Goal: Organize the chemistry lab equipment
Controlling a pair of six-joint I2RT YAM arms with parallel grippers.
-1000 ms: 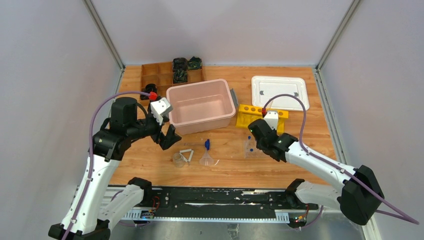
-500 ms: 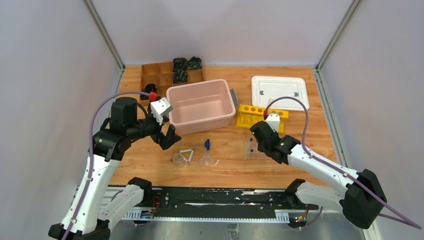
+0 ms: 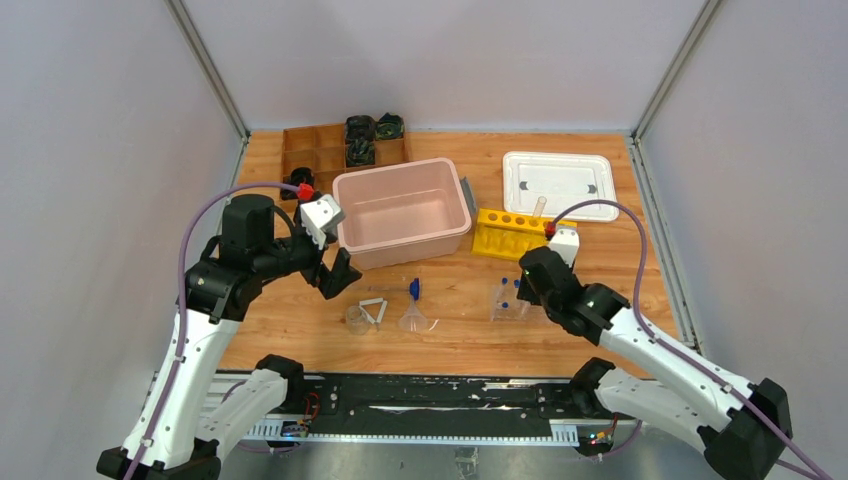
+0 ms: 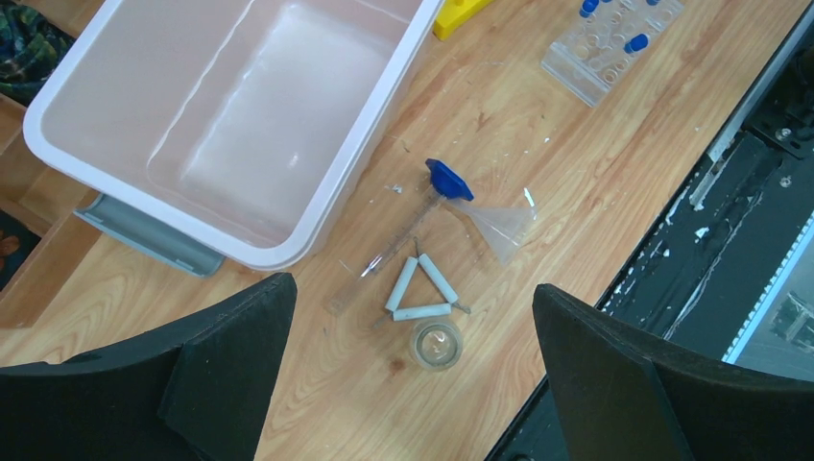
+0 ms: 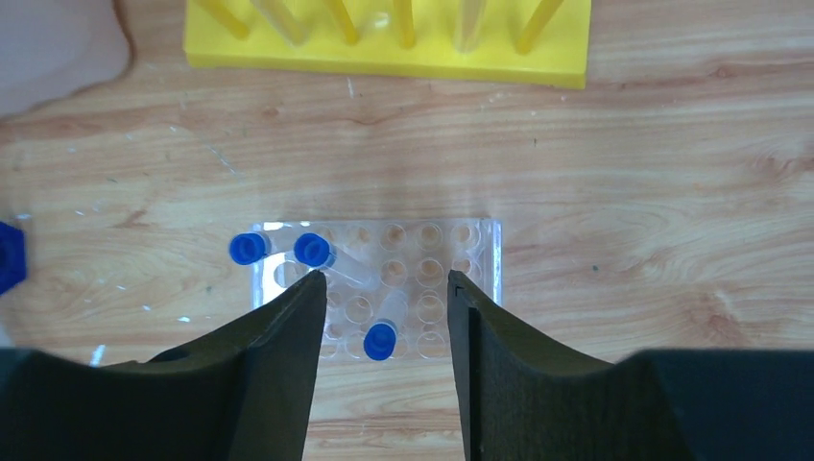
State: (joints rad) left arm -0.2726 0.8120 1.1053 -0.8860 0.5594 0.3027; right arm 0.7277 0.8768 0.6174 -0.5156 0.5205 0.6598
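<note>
A clear holed tray (image 5: 461,279) lies on the table with three blue-capped tubes (image 5: 312,250) leaning in it. It also shows in the top view (image 3: 508,298). My right gripper (image 5: 382,279) hovers open and empty just above it. The yellow tube rack (image 3: 520,232) stands behind with one clear tube (image 3: 538,208) upright in it. My left gripper (image 4: 408,317) is open and empty, high above the small beaker (image 4: 435,344), the white wire triangle (image 4: 420,293), the clear funnel (image 4: 499,226) and the blue-tipped rod (image 4: 446,180).
The large pink bin (image 3: 402,212) stands at centre left, close behind the rod. Its white lid (image 3: 558,184) lies at the back right. A brown compartment box (image 3: 320,150) sits at the back left. A black rail (image 3: 430,395) runs along the near edge.
My right gripper has opened and risen a little over the clear tray. A clear tube now shows upright in the rack. The left arm has not moved.
</note>
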